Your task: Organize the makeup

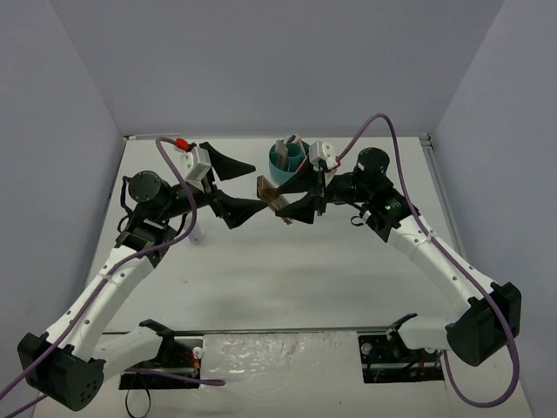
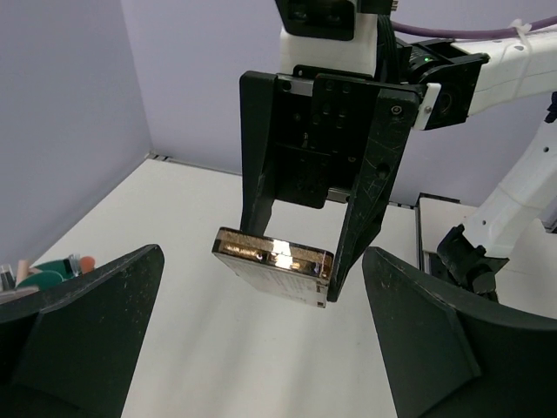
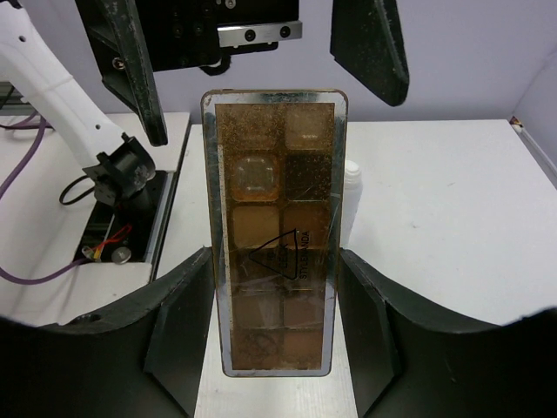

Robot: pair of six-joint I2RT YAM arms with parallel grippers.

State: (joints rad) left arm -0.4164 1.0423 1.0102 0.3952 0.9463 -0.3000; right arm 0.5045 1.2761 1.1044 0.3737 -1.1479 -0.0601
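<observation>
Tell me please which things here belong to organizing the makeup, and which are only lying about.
Job: palette in the right gripper; white bottle; sticks in the teal cup; the cup itself.
Lying about: purple cables; shiny sheet between the arm bases.

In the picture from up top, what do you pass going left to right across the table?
White bottle → left gripper, open → eyeshadow palette. The teal cup and right gripper overlap the palette, so they get no place.
</observation>
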